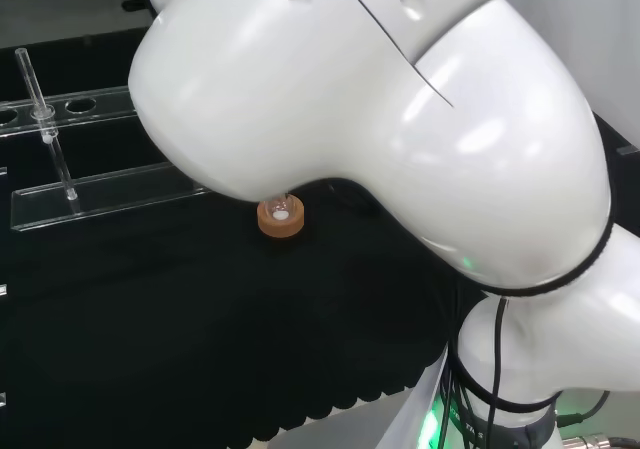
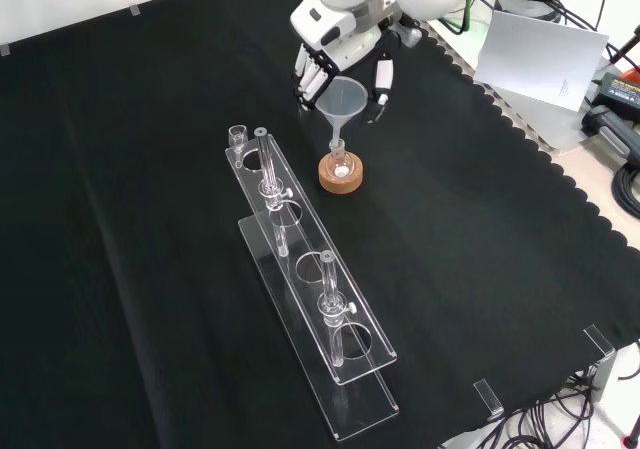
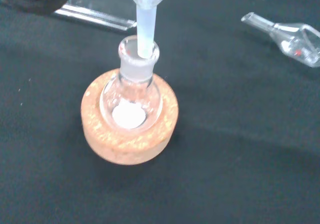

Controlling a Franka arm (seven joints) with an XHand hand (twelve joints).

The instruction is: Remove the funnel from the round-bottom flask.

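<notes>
As I look down through the front view, I see the hand (image 2: 340,44) just above and behind the funnel (image 2: 343,102), with its dark fingers (image 2: 303,79) pointing down on both sides of the funnel's wide cone. The fingers look nearly straight and spread, and I cannot tell if any of them touches the rim; I see no closed grasp on it.

The funnel is pale and half clear. Its stem goes into the neck of the round-bottom flask (image 2: 340,162), so it is still seated there. In the wrist view the stem (image 3: 145,32) enters the glass neck a little off centre, and the flask (image 3: 131,97) sits upright in the hollow of the cork ring (image 3: 130,134). At the bottom of the flask I see a small white patch; I cannot say if it is a powder or something else.

In the front view a clear rack (image 2: 310,269) lies near the cork ring, toward the lower left, and it holds some thin glass tubes (image 2: 328,299) that stand upright. In the wrist view one small glass piece (image 3: 287,34) lies on its side on the black cloth (image 3: 240,174), well apart from the flask.
</notes>
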